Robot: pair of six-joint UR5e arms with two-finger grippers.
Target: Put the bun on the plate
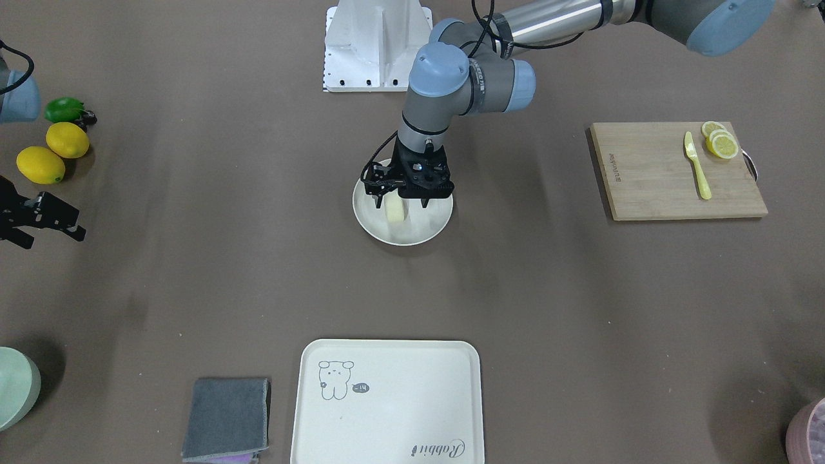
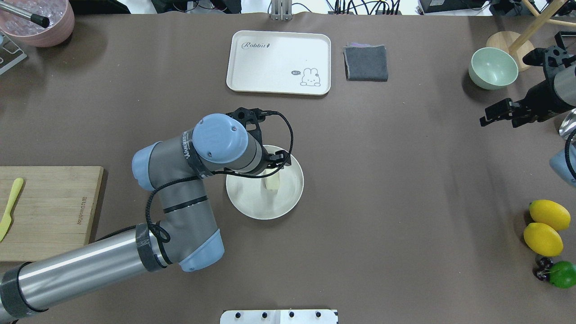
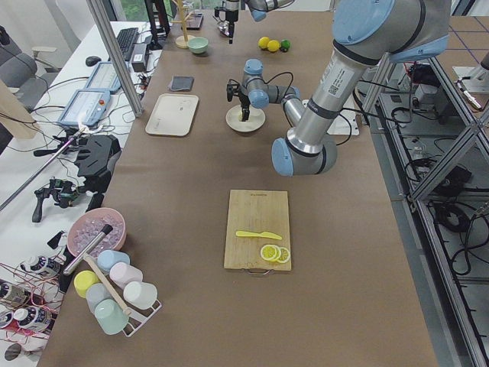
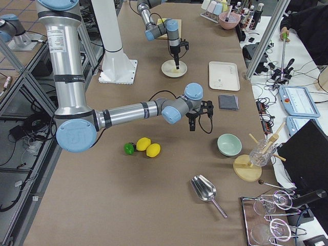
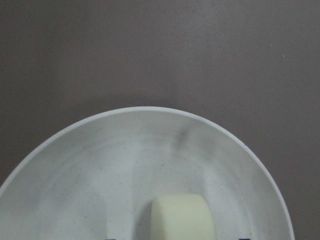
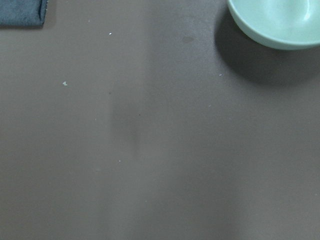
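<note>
The bun (image 1: 395,211) rests on the round cream-white plate (image 1: 416,237) at the table's middle. My left gripper (image 1: 400,205) hangs straight down over the plate, open, with one finger on each side of the bun and a gap to it on both sides. In the left wrist view the bun (image 5: 183,217) sits at the bottom edge on the plate (image 5: 100,150). From overhead, the wrist covers most of the gripper, and the bun (image 2: 272,182) shows on the plate (image 2: 252,207). My right gripper (image 1: 55,237) hovers open and empty, far from the plate.
A rabbit-print tray (image 2: 279,63) and a grey cloth (image 2: 366,62) lie beyond the plate. A pale green bowl (image 2: 492,67) is near the right gripper. Two lemons (image 2: 544,227) and a green fruit (image 2: 562,273) sit right. The cutting board (image 1: 677,171) holds a knife and lemon slices.
</note>
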